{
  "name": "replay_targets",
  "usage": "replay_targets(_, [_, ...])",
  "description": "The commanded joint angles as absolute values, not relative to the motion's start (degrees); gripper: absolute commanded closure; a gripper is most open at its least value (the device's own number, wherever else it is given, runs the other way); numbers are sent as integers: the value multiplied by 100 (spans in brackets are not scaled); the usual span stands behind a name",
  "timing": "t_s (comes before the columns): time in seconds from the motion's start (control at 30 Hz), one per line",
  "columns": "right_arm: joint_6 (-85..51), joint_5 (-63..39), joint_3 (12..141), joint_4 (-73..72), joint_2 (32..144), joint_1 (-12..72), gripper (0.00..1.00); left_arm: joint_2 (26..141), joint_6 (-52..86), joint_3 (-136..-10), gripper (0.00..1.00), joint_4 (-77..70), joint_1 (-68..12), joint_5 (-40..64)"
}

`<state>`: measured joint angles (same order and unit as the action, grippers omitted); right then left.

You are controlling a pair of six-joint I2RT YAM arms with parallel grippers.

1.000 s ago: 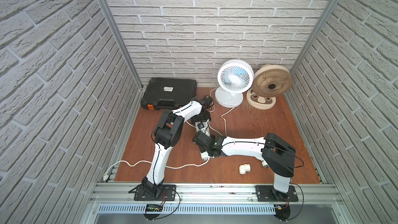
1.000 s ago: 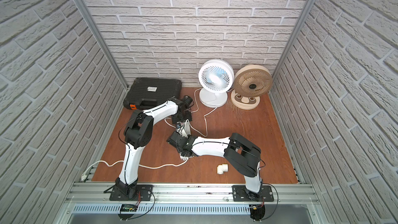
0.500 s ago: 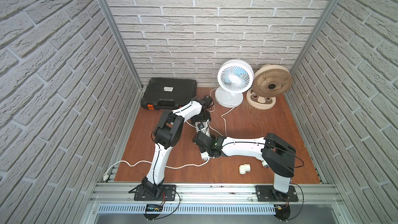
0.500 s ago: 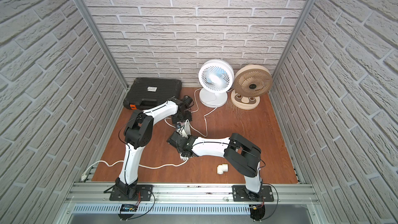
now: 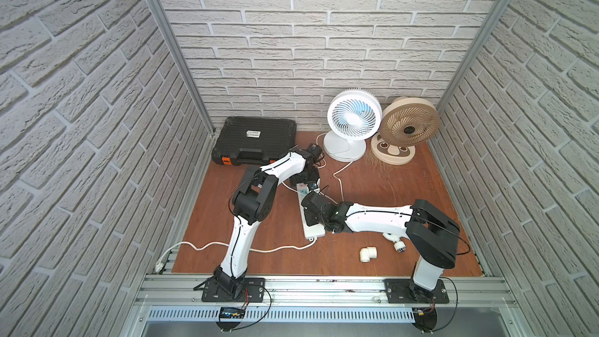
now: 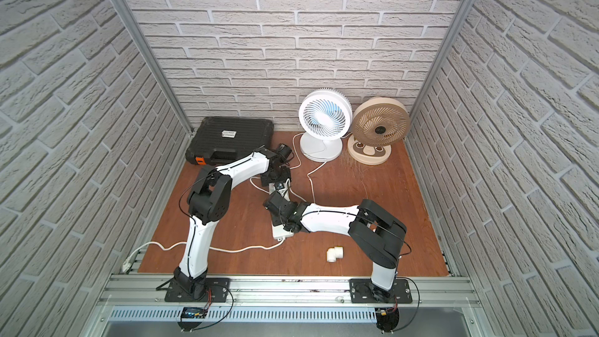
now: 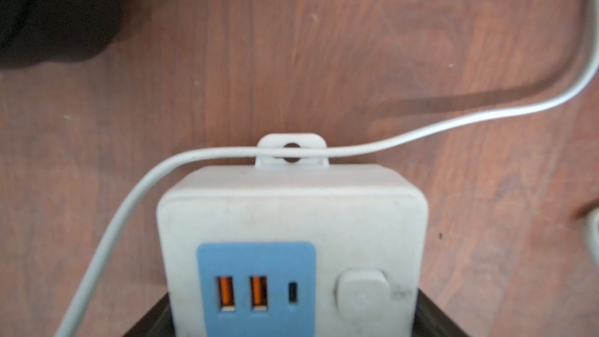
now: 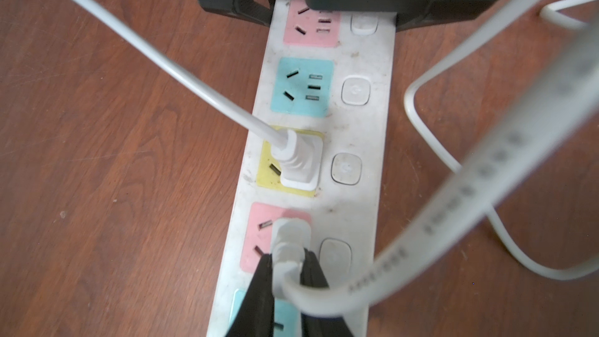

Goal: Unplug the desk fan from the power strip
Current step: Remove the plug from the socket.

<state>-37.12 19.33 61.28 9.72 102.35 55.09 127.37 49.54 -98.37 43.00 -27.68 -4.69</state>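
The power strip (image 5: 313,231) lies mid-table (image 5: 389,189), running front to back. Behind it to the left sits a tool case (image 5: 254,139). Behind it to the right stands a fan (image 5: 351,124) and, farther right, a second fan (image 5: 406,131). A pipe elbow (image 5: 368,253) lies in front of it, to the right. On it sits a plug (image 8: 299,160) and, in the next socket frontward, a second plug (image 8: 290,235).

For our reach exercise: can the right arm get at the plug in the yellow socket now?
Probably not yet: the right gripper is shut on the neighbouring pink-socket plug. The yellow-socket plug itself stands uncovered.
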Motion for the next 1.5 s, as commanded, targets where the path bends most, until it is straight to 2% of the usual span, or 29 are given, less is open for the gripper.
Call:
replay_targets(0.0, [-3691,2464,6019,1466,9923,5351,97,13350,4853,-9519,100,4099,-2803,215])
replay_targets(0.27, [-3499,2695,6281,1696,10077,5506,97,13346,4838,-9536,100,4099,-2819,220])
replay_targets(0.63, [-3015,3531,6835,2043,10499,6019,97,13387,4834,-9534,100,4096,-2840,197])
replay_targets(0.93, [-2948,3630,6904,2040,10542,6099,97,13395,4834,-9510,100,4095,-2841,192])
replay_targets(1.17, [-3151,3485,6714,1892,10404,6029,97,13387,4834,-9501,100,4078,-2854,193])
replay_targets(1.47, [-3848,2366,5973,1328,9852,5421,97,13368,4825,-9469,100,4078,-2852,182])
